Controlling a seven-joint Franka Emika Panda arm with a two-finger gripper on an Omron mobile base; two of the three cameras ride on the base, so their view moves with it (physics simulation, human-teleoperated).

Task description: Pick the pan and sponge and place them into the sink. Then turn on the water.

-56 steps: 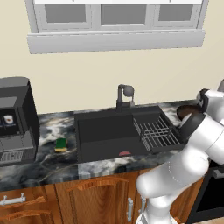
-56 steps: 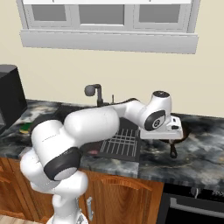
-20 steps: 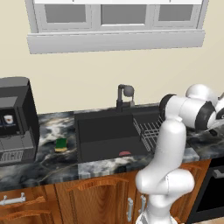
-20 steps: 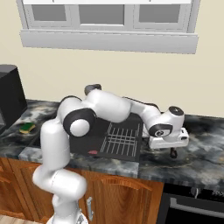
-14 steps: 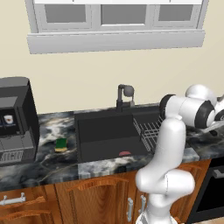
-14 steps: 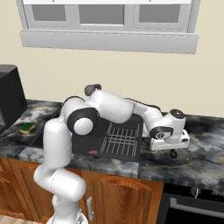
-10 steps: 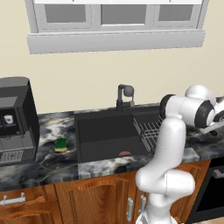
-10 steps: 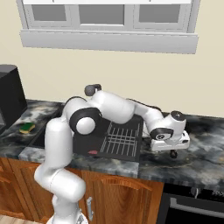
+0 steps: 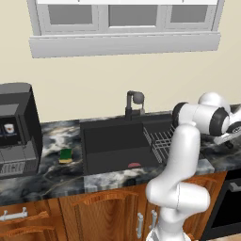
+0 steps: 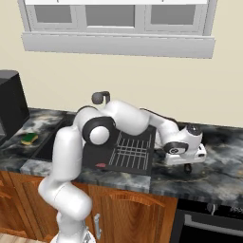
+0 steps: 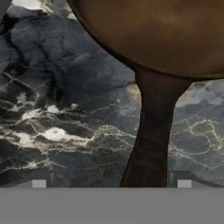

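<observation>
The pan (image 11: 166, 30) is a round dark-brown dish on the marble counter, and its dark handle (image 11: 152, 131) runs down between my fingertips. My gripper (image 11: 111, 183) stands open astride that handle, with counter showing on both sides. From the right base view the gripper (image 10: 188, 166) hangs low over the counter right of the sink (image 10: 102, 156), hiding the pan. The green and yellow sponge (image 9: 65, 155) lies on the counter left of the black basin (image 9: 113, 143). No water runs from the faucet (image 9: 134, 103).
A dark wire rack (image 9: 160, 139) fills the basin's right part, and a red drain (image 9: 134, 165) sits near its front. A black coffee machine (image 9: 16, 129) stands at the far left. An oven front (image 10: 209, 223) lies below the counter at right.
The hand has sunk a little closer to the counter over the pan's handle. The jaws stayed wide apart; sponge and pan have not moved.
</observation>
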